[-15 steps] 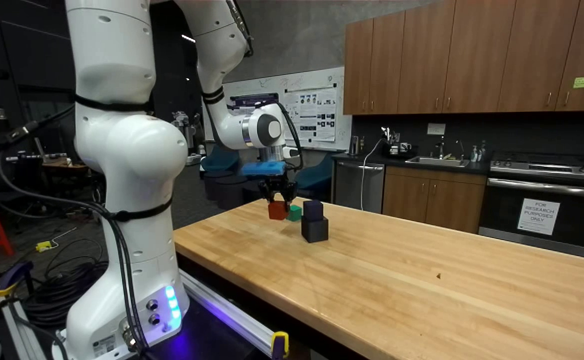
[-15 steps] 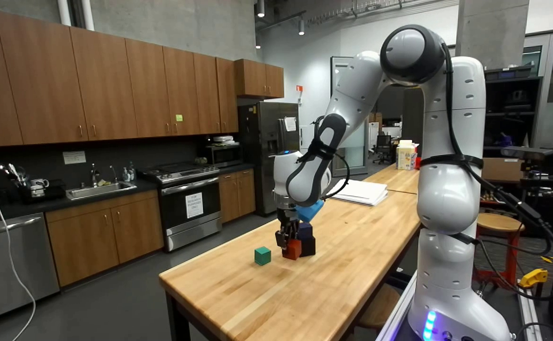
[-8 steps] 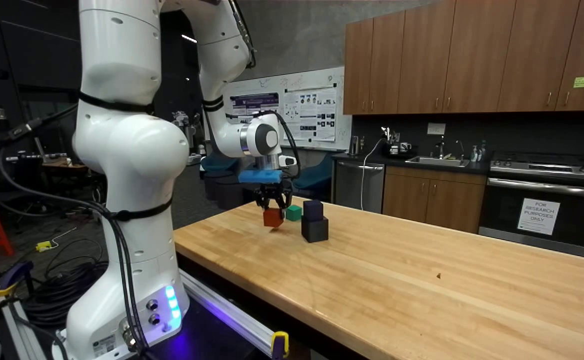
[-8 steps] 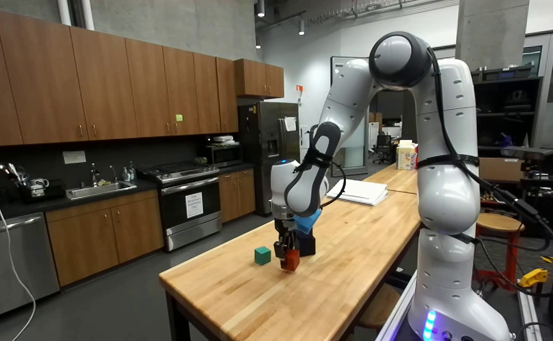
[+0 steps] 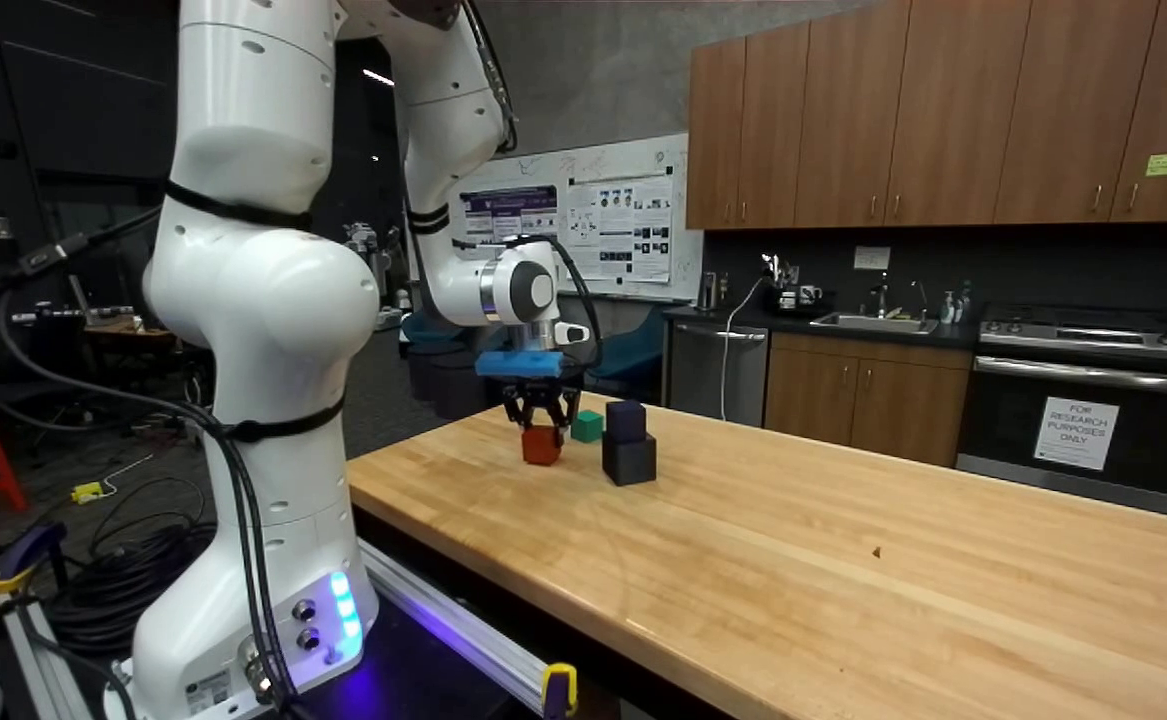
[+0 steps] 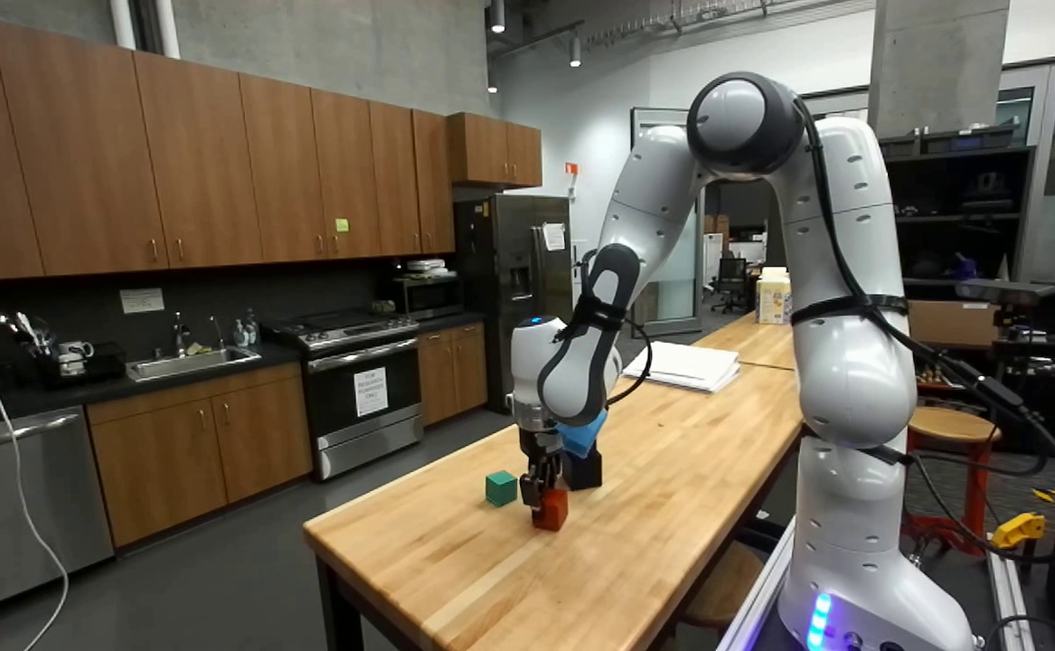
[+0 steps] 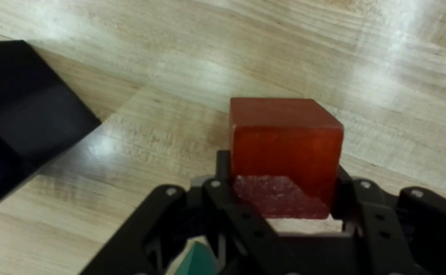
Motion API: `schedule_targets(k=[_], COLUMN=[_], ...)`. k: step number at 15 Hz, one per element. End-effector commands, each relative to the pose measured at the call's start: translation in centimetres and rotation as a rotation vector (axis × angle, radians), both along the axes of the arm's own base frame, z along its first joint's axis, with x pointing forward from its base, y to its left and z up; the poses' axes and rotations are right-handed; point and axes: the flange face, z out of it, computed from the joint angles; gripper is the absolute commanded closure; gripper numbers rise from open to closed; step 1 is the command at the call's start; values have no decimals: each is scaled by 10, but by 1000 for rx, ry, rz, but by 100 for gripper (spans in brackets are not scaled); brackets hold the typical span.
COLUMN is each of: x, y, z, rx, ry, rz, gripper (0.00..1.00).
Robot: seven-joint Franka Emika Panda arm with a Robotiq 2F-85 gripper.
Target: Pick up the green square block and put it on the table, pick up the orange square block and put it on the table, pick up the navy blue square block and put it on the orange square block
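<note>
In an exterior view the gripper [image 5: 541, 432] points down to six o'clock, its fingers parted only by the width of the orange square block [image 5: 542, 448], pinched between them; whether the block's underside touches the table [image 5: 743, 560] cannot be told. At two o'clock from it, near, stands the green square block [image 5: 587, 427]. Farther right, at three o'clock, the navy blue square block [image 5: 626, 421] sits atop a larger black block [image 5: 629, 461].

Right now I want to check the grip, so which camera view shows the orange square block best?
The wrist view: the orange square block appears large there, with fingers against two opposite sides. Both exterior views show it more from the side and much smaller, so contact is harder to judge.
</note>
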Motion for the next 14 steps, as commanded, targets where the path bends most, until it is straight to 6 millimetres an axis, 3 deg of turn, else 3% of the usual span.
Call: schedule_targets(k=[1,4,8,14], x=[6,9,14,12], y=[4,0,-8,-35], z=[4,17,44,96], rx=[7,-2,-11,-46], ry=[-15,-27,-57,-66], rz=[29,21,-1,-48], gripper=[16,0,0,0])
